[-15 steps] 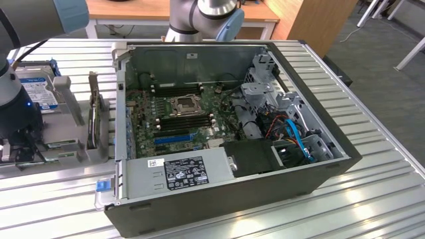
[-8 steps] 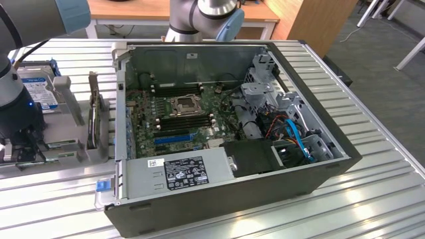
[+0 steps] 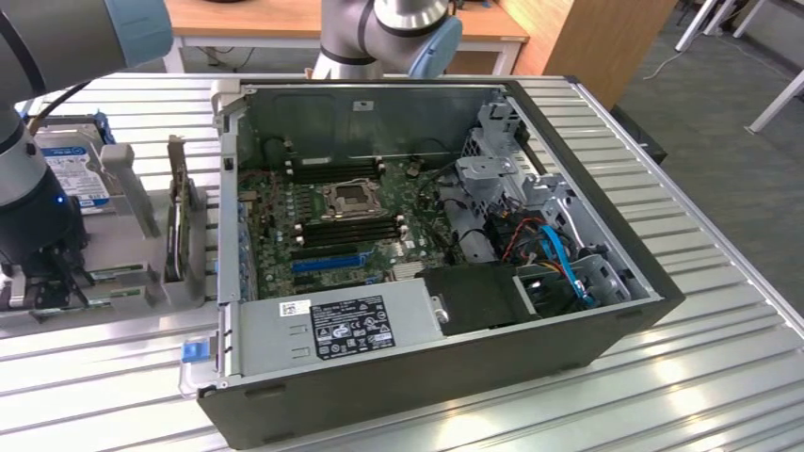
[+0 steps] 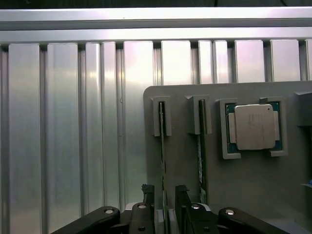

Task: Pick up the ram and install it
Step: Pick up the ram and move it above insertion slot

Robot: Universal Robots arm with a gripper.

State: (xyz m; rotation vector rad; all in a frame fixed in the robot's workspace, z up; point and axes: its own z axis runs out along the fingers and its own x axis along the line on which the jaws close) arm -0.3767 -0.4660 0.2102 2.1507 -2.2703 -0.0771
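Observation:
The ram [image 4: 162, 146] is a thin green stick standing on edge in a slot of the grey holder [image 4: 185, 170]. A second stick [image 4: 200, 141] stands in the neighbouring slot. My gripper [image 4: 164, 195] is open directly over the first stick, and its dark fingers [image 4: 147, 194] straddle the stick's near end with a small gap on each side. In the exterior view the gripper [image 3: 48, 282] hangs low over the holder at the exterior view's left, beside the open computer case [image 3: 603, 339]. The motherboard's black memory slots [image 3: 352, 231] lie next to the processor socket [image 3: 349, 198].
A square silver processor chip [image 4: 253, 126] sits in a pocket of the holder beside the sticks. A blue-labelled hard drive [image 3: 70, 165] stands behind the arm. The case holds a power supply [image 3: 339, 325], drive cages and cables [image 3: 553, 254]. Ribbed metal table [image 3: 703, 377] surrounds everything.

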